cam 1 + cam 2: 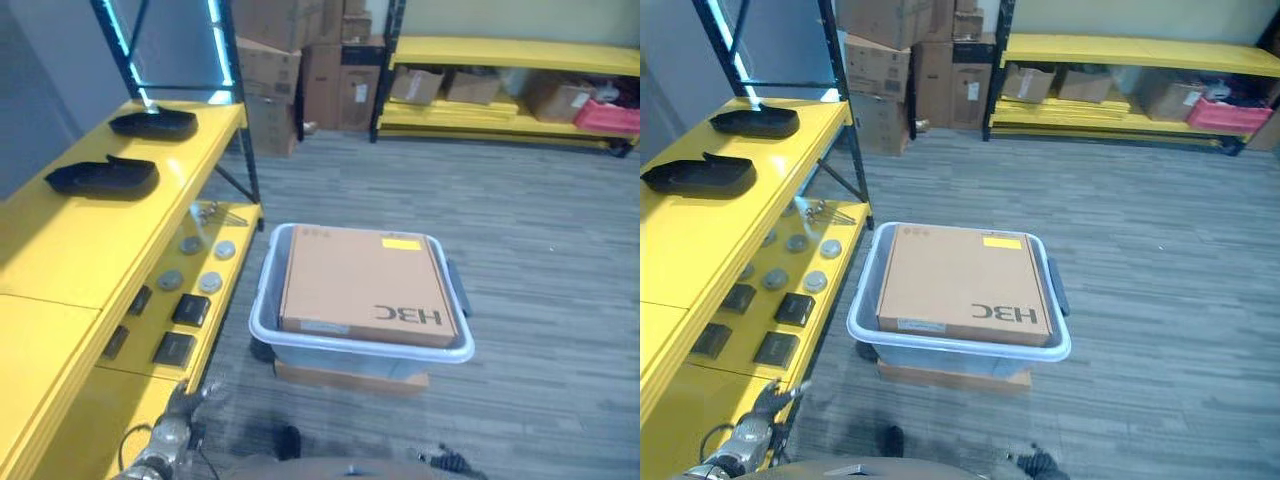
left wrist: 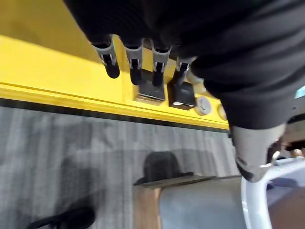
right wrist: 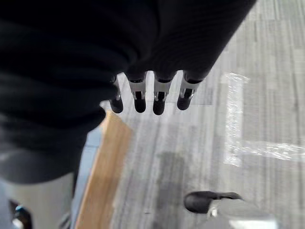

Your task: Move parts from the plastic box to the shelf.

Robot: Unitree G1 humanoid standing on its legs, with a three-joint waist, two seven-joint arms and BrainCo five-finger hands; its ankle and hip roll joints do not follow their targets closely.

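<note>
Left hand (image 2: 143,67) hangs open beside the shelf (image 1: 90,250); plastic box (image 1: 262,310) alongside.

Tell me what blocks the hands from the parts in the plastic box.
A brown cardboard box lies flat on top of the plastic box, covering nearly its whole opening, so no parts inside show. The left hand hangs open by the yellow shelf; the right hand hangs open over the floor.
</note>
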